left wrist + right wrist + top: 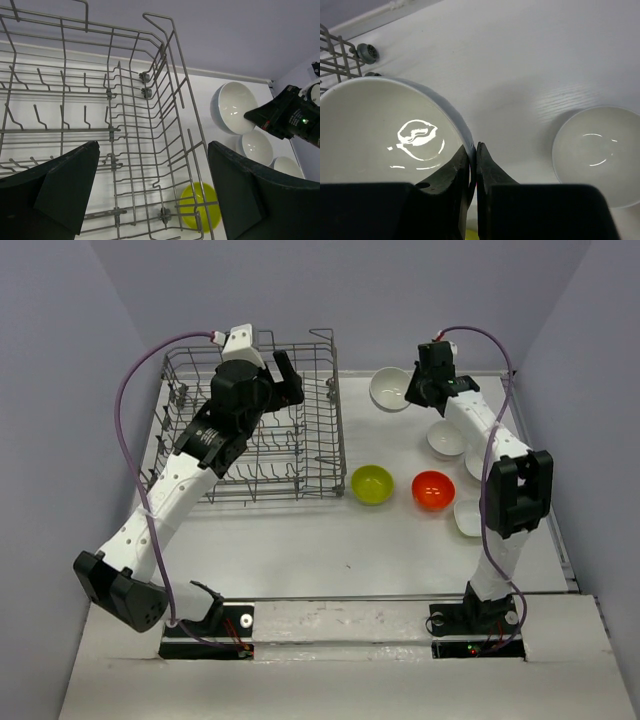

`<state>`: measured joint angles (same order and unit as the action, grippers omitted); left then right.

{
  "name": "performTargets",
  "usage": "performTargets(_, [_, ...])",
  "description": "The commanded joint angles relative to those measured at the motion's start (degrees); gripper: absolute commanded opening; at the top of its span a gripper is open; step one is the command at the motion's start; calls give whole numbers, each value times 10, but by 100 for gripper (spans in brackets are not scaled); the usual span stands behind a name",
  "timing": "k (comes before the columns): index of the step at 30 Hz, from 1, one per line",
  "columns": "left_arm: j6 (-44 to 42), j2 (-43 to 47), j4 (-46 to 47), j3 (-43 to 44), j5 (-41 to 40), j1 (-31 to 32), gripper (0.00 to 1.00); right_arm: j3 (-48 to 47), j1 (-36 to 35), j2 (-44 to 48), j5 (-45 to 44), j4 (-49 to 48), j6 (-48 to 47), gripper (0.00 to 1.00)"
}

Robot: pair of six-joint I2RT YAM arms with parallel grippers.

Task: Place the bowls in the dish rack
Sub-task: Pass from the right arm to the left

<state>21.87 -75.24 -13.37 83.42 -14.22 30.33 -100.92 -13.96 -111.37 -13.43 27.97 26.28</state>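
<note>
White table (pixel 300 540) first, since that was the biggest thing there. The grey wire rack (pixel 325 455) sat on its far left part, tines pointing up.

The left gripper (pixel 152 170) hung over the rack with its fingers spread wide apart and nothing between them. In the wrist view you could look straight down past them into the wires.

The right gripper (pixel 473 150) was over at the far right, just past the rack's corner. Its fingers were pinched together on the rim of the big bowl (pixel 385 130), one finger inside and one outside. That bowl was white and looked a bit tipped, and it was off the table.

The smaller white bowls (pixel 445 438) sat along the right side, near the right arm. In the middle, just right of the rack, were the green bowl (pixel 371 484) and the red bowl (pixel 432 489), side by side and not touching.
</note>
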Motion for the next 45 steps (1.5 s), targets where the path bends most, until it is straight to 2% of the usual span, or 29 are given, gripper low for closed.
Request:
performTargets(1, [-12, -12, -5, 48, 5, 3, 99, -44, -5, 76, -12, -14, -5, 1])
performTargets(11, [-14, -88, -52, 142, 39, 2, 99, -58, -17, 160, -1, 1, -19, 1])
performTargets(21, [-17, -144, -96, 242, 55, 13, 99, -45, -80, 221, -9, 4, -26, 1])
performTargets(30, [-13, -127, -90, 219, 76, 32, 98, -28, -131, 220, -39, -8, -31, 1])
performTargets(45, [-2, -119, -83, 218, 75, 82, 96, -25, -154, 211, -64, -10, -37, 1])
